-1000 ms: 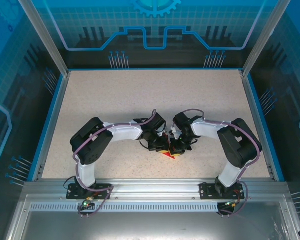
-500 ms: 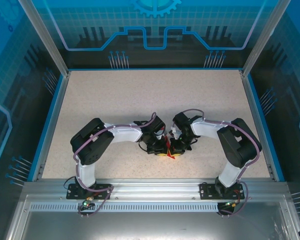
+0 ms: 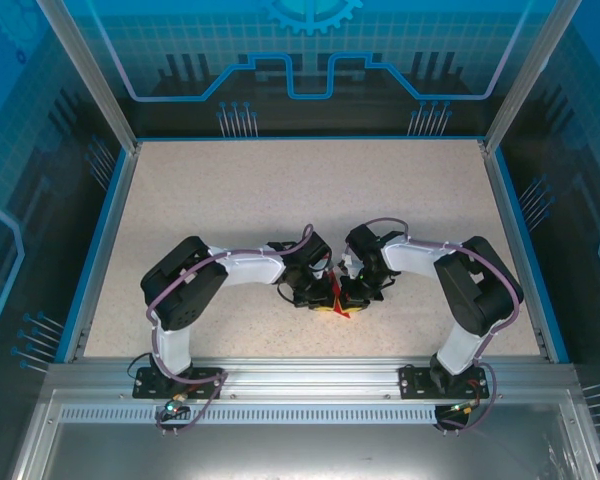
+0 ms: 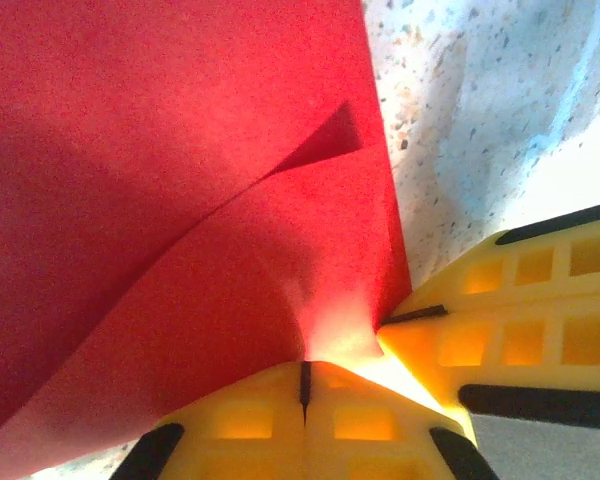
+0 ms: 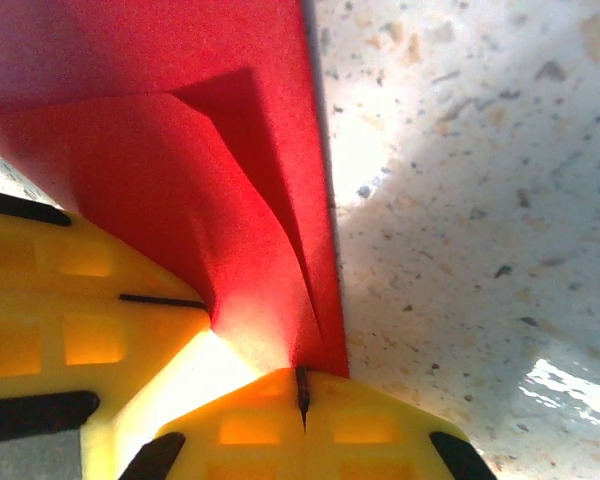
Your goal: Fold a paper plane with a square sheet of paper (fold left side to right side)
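My left gripper [image 4: 305, 388] and right gripper [image 5: 302, 398], jaws pressed together, each pinch the folded red sheet of paper [image 4: 160, 150]. I see them tip to tip over the speckled table [image 5: 480, 200].

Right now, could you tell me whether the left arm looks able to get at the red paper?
Yes, it seems so: the left gripper is shut on the red paper at its edge, right beside the right gripper.

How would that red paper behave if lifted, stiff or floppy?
Probably floppy: the red paper bows in a soft curve where the left pincer pinches it. Likely light and thin, since light glows through it by the right pincer. It seems to hold creases: a sharp folded flap shows.
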Controlling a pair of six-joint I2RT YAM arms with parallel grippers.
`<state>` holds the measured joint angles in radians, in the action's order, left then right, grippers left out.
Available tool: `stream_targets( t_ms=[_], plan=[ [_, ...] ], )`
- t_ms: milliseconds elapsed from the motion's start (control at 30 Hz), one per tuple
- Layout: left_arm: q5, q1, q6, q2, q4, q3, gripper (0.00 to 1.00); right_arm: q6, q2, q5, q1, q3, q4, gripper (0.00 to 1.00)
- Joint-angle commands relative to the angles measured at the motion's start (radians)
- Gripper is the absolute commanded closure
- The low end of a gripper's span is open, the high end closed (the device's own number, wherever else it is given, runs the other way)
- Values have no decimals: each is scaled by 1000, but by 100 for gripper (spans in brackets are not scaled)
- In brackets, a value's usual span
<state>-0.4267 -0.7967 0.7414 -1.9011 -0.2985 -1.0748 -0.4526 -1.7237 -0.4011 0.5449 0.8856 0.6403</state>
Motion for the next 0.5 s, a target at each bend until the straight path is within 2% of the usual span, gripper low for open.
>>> stream_targets(
  t_ms=[0,467],
  plan=[
    [121,50,-47,-7,-91,5,96,-3,-59,154,15,-41,47,100],
    [172,214,-174,127,-176,168,96,4,-57,169,12,-39,59,100]
  ],
)
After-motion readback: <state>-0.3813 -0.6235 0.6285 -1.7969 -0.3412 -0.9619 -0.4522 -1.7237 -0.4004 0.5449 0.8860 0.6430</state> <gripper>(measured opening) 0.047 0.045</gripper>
